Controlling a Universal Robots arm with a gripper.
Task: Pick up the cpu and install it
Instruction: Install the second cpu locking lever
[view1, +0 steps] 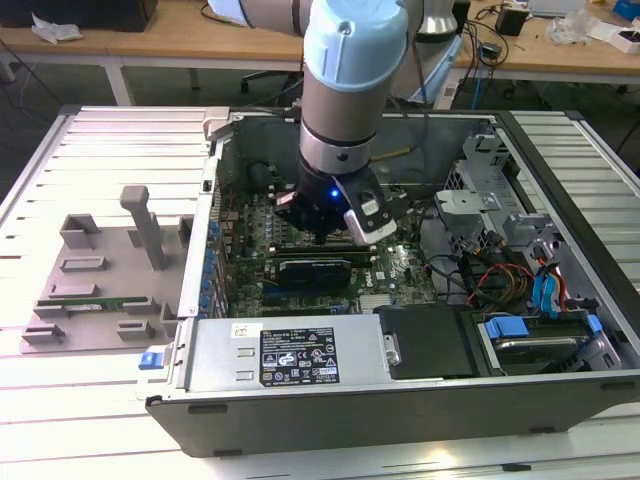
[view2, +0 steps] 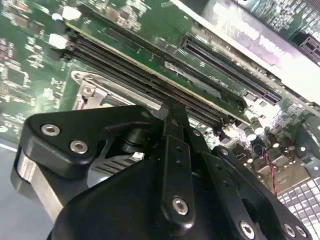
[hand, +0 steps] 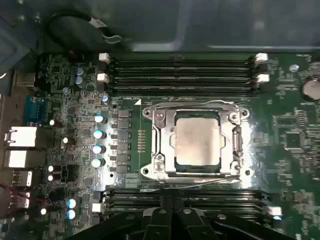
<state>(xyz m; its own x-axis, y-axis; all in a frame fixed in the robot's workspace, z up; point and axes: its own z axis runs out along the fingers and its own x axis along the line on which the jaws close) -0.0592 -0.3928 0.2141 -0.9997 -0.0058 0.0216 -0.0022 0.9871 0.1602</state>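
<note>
The cpu (hand: 196, 141), a square chip with a silver-grey top, lies flat inside the metal socket frame (hand: 159, 145) on the green motherboard (hand: 285, 130). In the first wrist view my gripper (hand: 168, 206) sits a short way off the socket, over the memory slots beside it. Its black fingers (view2: 173, 116) are pressed together with nothing between them. In the exterior view the gripper (view1: 318, 236) hangs low inside the open computer case (view1: 400, 410), just above the board.
Memory slots (hand: 180, 75) run along both sides of the socket. A power supply (view1: 290, 350), a black cover and a drive cage (view1: 500, 200) with cables crowd the case. A grey fixture tray (view1: 100, 270) holding a green memory stick (view1: 85, 300) stands at the exterior view's left.
</note>
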